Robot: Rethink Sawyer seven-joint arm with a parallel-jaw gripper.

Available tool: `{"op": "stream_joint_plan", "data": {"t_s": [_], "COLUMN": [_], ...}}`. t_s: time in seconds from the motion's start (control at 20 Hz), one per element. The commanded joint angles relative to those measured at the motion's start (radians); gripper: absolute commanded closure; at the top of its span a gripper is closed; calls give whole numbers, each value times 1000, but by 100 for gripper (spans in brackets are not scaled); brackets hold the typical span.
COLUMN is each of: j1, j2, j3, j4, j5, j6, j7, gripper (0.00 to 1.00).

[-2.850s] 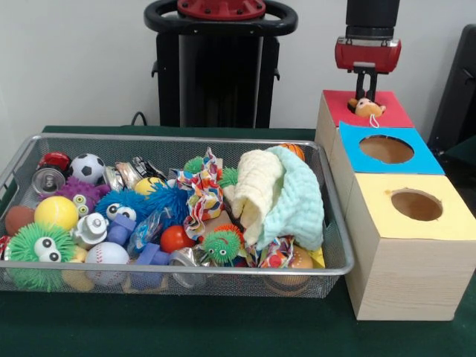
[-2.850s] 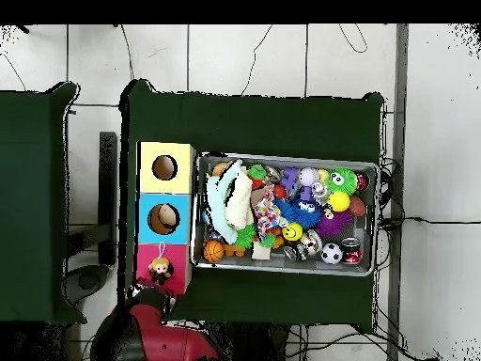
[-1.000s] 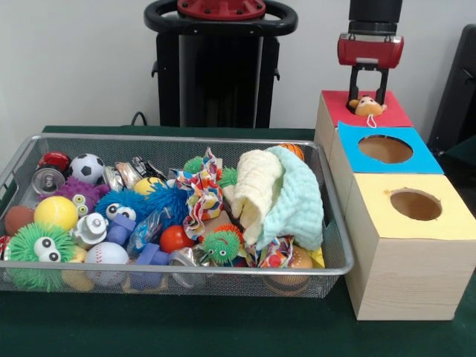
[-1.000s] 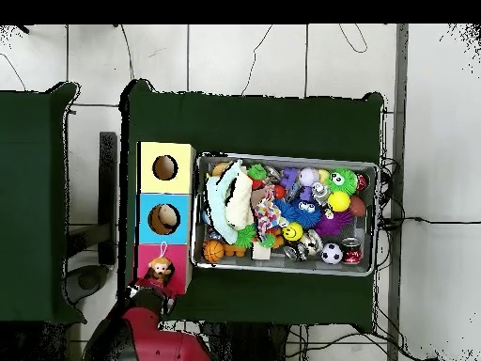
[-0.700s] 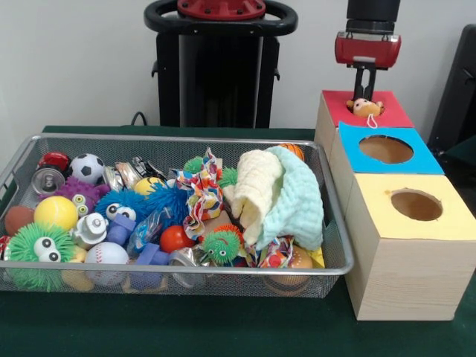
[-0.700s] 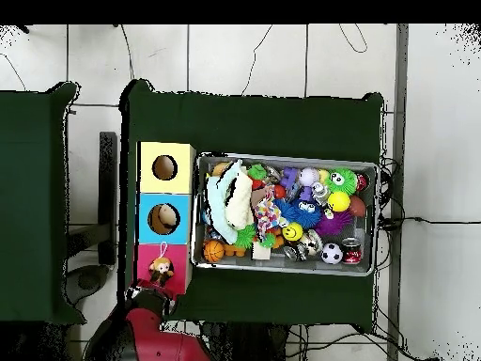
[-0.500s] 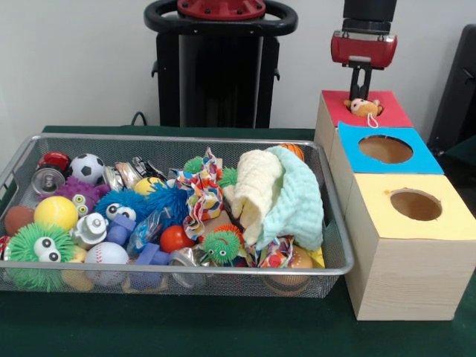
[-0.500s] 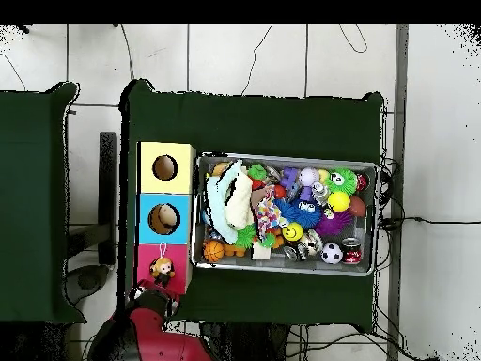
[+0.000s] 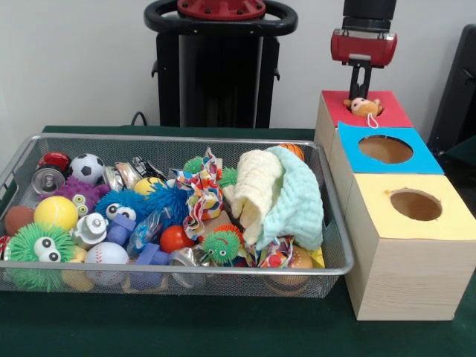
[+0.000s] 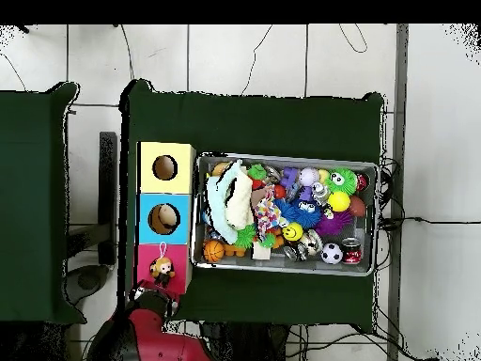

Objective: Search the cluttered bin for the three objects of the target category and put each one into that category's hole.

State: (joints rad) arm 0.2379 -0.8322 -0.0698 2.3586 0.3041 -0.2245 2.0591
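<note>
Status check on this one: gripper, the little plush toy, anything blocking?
Gripper raised above red box, holding nothing; fingers shut. Plush toy sits on red top, not dropped through. Nothing blocking; bin remains cluttered.

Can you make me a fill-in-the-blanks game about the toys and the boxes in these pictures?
1. The little doll sits on the ____ box top.
2. The hole in the middle box has a ____ top around it.
3. The robot's hand hangs right above the ____.
4. The soccer ball lies inside the wire ____.

Missing words: red; blue; doll; bin
</note>
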Motion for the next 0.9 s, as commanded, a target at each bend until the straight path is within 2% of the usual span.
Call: {"op": "stream_joint_plan", "data": {"t_s": [0.05,0.5,0.55,0.9], "j1": [-31,-62,-58,-56], "j2": [-15,-29,-28,-27], "j3": [-16,16,11,10], "j4": [-87,-94,-96,-104], "j5": [22,11,12,4], "j6": [127,141,146,154], "j7": [112,128,126,119], "gripper": [100,100,0,0]}}
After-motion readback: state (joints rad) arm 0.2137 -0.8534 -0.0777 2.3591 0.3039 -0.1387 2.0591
